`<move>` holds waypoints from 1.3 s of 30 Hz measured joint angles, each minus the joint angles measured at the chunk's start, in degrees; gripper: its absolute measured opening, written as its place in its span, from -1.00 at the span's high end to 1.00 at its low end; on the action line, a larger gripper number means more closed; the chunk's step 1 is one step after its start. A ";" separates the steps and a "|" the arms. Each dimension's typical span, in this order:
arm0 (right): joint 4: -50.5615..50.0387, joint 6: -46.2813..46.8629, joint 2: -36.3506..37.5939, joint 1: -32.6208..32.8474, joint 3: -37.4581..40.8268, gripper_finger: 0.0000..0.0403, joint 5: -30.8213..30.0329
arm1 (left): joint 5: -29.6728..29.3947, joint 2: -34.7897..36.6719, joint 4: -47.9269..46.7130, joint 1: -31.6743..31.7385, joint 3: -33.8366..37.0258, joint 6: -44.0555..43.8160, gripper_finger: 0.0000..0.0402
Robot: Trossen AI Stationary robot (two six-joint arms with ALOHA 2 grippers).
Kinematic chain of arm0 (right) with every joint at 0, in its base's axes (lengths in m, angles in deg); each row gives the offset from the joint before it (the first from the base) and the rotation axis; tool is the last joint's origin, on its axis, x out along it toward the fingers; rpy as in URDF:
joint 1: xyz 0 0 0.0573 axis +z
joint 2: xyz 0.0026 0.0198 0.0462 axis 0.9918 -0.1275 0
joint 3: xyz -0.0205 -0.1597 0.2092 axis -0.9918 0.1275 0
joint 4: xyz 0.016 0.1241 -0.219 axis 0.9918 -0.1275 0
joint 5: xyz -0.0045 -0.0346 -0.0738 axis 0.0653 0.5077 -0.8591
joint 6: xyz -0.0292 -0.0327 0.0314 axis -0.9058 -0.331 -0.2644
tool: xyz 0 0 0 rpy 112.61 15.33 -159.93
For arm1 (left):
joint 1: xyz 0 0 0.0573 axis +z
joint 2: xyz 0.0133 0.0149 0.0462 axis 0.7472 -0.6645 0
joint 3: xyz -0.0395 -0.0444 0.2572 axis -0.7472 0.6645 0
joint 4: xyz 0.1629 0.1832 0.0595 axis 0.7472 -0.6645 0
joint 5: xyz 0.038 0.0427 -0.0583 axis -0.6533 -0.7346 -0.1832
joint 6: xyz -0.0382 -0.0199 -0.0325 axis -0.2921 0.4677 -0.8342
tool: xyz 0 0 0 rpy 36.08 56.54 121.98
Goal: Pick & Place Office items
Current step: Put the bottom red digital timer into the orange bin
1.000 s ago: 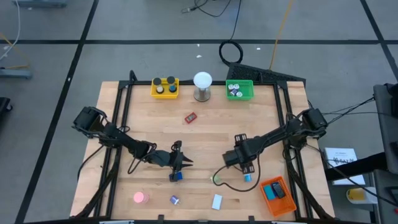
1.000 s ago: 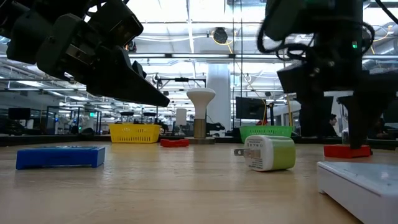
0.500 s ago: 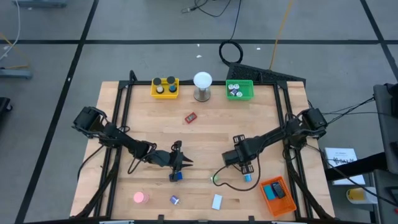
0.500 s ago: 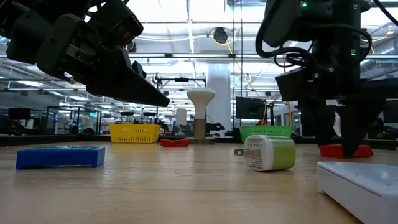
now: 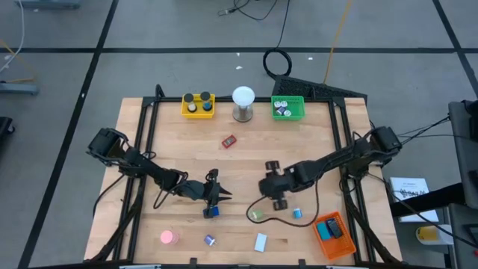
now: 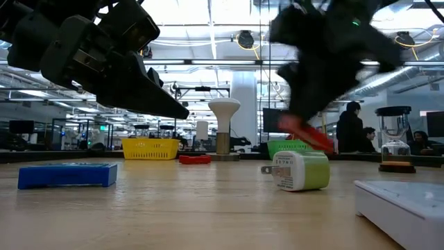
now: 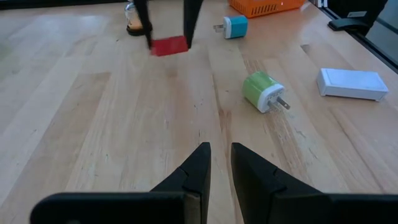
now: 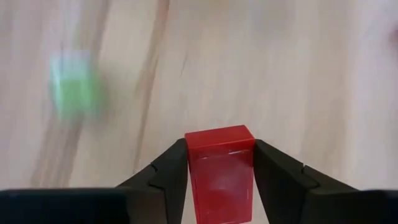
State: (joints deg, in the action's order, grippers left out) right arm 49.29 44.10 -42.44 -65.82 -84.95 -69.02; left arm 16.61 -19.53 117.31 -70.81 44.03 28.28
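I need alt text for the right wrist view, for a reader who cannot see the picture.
The right gripper holds a small red block between its two dark fingers, above a light wooden table. A blurred green object lies on the table off to one side of the block.

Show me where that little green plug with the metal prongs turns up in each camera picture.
High view: green plug near the table's front edge, right of centre.
Low view: centre right, prongs pointing left.
Left wrist view: upper right.
Right wrist view: blurred green patch, upper left.
Shared landmark: the red block in the right tool, nearby.
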 joint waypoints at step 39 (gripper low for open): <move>97.61 -3.81 -6.98 -9.44 25.79 0.26 9.24 | -8.34 0.04 21.99 0.10 6.81 -2.00 0.96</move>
State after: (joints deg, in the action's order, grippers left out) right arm 146.90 40.28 -49.41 -75.25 -59.16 -59.78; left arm 8.27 -19.48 139.30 -70.71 50.84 26.28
